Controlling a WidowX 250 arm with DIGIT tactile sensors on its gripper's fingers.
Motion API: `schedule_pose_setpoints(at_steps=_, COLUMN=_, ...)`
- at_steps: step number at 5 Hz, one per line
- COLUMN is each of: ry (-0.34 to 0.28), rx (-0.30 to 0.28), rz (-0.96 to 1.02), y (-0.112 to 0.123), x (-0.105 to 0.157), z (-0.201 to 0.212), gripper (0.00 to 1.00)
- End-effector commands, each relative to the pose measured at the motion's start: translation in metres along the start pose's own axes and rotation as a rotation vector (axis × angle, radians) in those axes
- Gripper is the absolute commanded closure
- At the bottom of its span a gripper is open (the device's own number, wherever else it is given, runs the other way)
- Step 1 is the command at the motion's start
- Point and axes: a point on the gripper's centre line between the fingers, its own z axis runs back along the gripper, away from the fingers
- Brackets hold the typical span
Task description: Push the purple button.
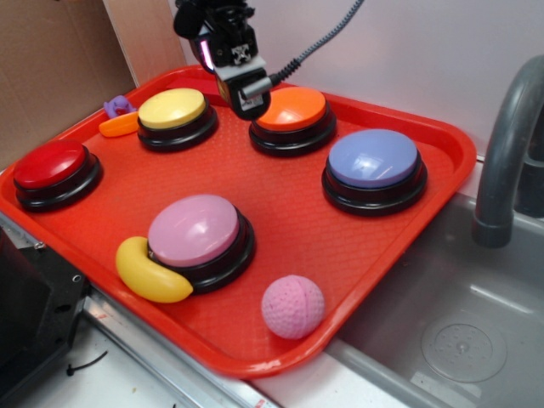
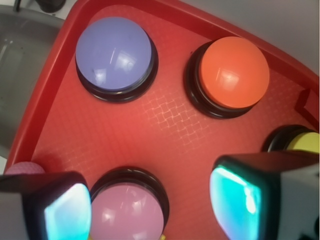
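the purple button (image 1: 374, 161) sits upright on its black base, dome up and round with no long axis, at the right side of the red tray (image 1: 442, 136) near the rim. the gripper (image 1: 246, 100) hangs apart from it, between the yellow button (image 1: 172, 109) and the orange button (image 1: 291, 109), its fingers (image 2: 235, 197) spread wide and empty. the pink button (image 1: 194, 229), banana (image 1: 146, 272) and pink ball (image 1: 292, 306) lie nearer the front, a sink (image 1: 459, 340) beside the tray.
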Motion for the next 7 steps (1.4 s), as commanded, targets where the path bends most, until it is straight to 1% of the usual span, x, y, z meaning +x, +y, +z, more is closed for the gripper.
schedule_pose_setpoints(at_steps=1, ry=0.032, rx=-0.01, rz=0.009, y=-0.01, x=0.066, z=-0.034, gripper=0.0)
schedule_pose_setpoints(at_steps=2, ry=0.029, rx=-0.043, rz=0.087, y=-0.014, x=0.085, z=-0.054, gripper=0.0)
schedule_pose_setpoints(at_steps=3, ry=0.023, rx=-0.035, rz=0.225, y=-0.02, x=0.097, z=-0.061, gripper=0.0)
schedule_pose_setpoints(at_steps=4, ry=0.025, rx=-0.003, rz=0.275, y=-0.026, x=0.101, z=-0.066, gripper=0.0)
schedule_pose_setpoints(at_steps=5, ry=0.013, rx=0.003, rz=0.259, y=-0.03, x=0.1, z=-0.07, gripper=0.0)
schedule_pose_setpoints(at_steps=7, ry=0.027, rx=-0.048, rz=0.29, y=-0.027, x=0.085, z=-0.084, gripper=0.0)
